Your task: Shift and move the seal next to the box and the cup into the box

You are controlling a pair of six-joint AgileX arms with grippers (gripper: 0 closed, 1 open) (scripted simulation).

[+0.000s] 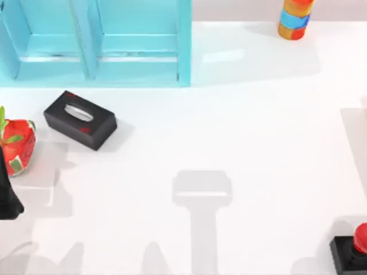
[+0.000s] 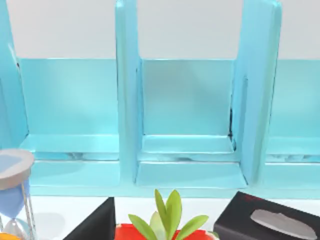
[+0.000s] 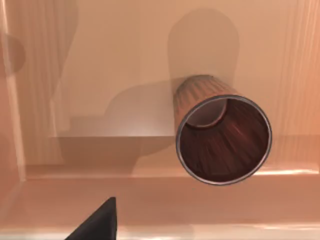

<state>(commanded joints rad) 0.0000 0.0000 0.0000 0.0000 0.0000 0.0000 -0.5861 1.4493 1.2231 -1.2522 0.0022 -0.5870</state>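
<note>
The cup (image 3: 222,135), a dark brown ribbed tumbler with a dark inside, stands on the floor of the tan-walled box (image 3: 100,65) in the right wrist view. My right gripper hovers over it, open. One dark finger (image 3: 97,222) is well apart from the cup and nothing is held. The seal (image 1: 351,250), a black block with a red knob, sits on the table at the front right corner of the top view. My left arm (image 1: 8,195) rests at the left edge, its gripper open with one finger (image 2: 97,222) showing.
A blue shelf unit (image 1: 97,43) fills the back left. A black tissue box (image 1: 80,119) and a red plant pot (image 1: 17,146) lie in front of it. An orange-and-blue striped cylinder (image 1: 295,17) stands at the back right. An hourglass (image 2: 12,190) shows in the left wrist view.
</note>
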